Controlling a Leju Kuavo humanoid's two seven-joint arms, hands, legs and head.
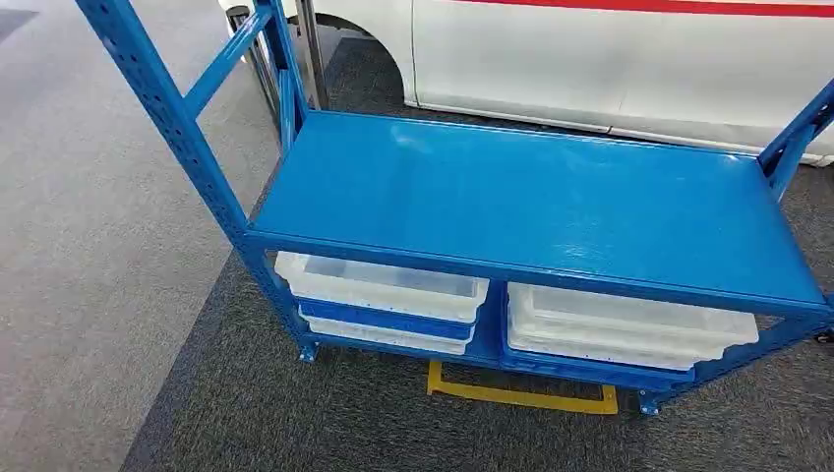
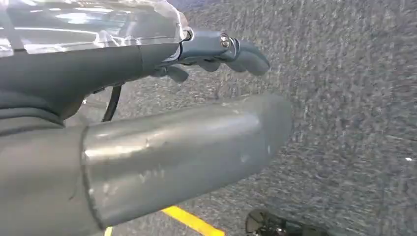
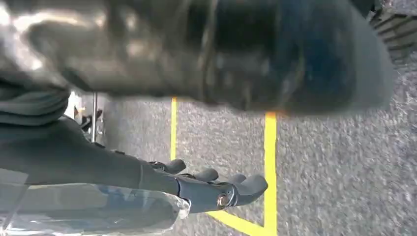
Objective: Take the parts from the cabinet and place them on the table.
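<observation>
In the head view a blue metal cabinet (image 1: 531, 197) stands ahead, its top shelf bare and glossy. On its lower shelf sit stacked white trays, one stack on the left (image 1: 379, 285) and one on the right (image 1: 629, 329); what they hold is hidden under the top shelf. My left hand (image 2: 147, 64) hangs over dark carpet with its fingers (image 2: 246, 54) stretched out and its thumb (image 2: 187, 147) apart, holding nothing. My right hand (image 3: 98, 162) also hangs above the carpet, with its fingers (image 3: 216, 189) extended, its thumb (image 3: 246, 54) apart and nothing in it.
A white vehicle body (image 1: 629, 59) with a red stripe stands close behind the cabinet. Yellow floor tape (image 1: 521, 393) marks the carpet at the cabinet's front foot. Lighter grey floor (image 1: 89, 246) lies to the left. Metal poles (image 1: 313, 49) rise at the back left.
</observation>
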